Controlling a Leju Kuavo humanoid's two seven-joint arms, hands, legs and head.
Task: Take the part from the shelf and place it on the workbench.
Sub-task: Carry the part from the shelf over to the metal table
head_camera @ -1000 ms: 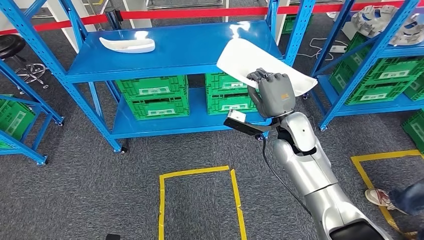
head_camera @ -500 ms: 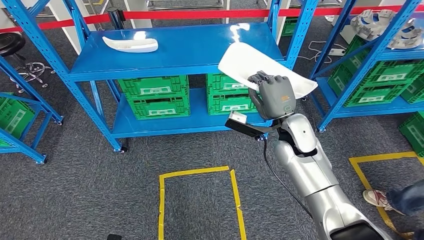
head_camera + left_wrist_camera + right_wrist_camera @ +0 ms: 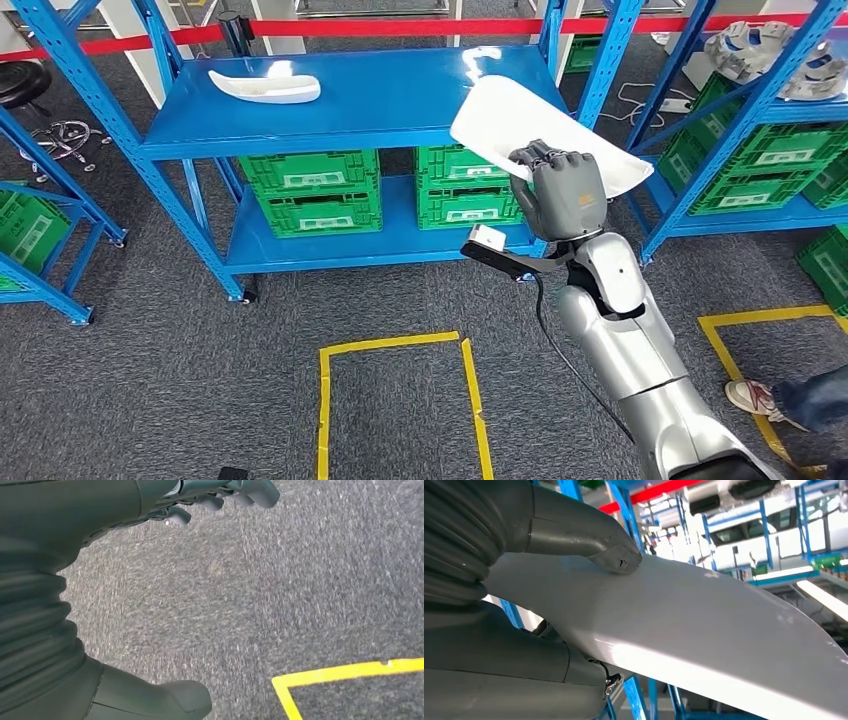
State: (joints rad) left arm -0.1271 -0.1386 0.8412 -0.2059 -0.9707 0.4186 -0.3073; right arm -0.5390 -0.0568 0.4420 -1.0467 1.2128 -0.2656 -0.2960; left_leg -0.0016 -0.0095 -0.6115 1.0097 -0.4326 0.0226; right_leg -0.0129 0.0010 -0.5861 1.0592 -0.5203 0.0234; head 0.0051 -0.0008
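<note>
Low in the frame, yellow tape (image 3: pixel 398 348) is marking a rectangle on the grey carpet (image 3: pixel 150 380). The left hand (image 3: pixel 215 495) is hanging over that carpet with loose fingers, grasping nothing. Right of centre, the right hand (image 3: pixel 560 190) is grasping the white part (image 3: pixel 500 115), lifted at the front right corner of the blue shelf (image 3: pixel 380 100). Another white part (image 3: pixel 265 87) is lying at the upper left on the shelf top. Green crates (image 3: pixel 315 190) are sitting below.

I see my right robot hand (image 3: pixel 563 190) holding the part (image 3: pixel 545 135) over the shelf's (image 3: pixel 400 100) right front corner. A second part (image 3: pixel 265 86) lies far left on that shelf, crates (image 3: pixel 315 192) beneath, floor tape (image 3: pixel 400 400) nearer me.
</note>
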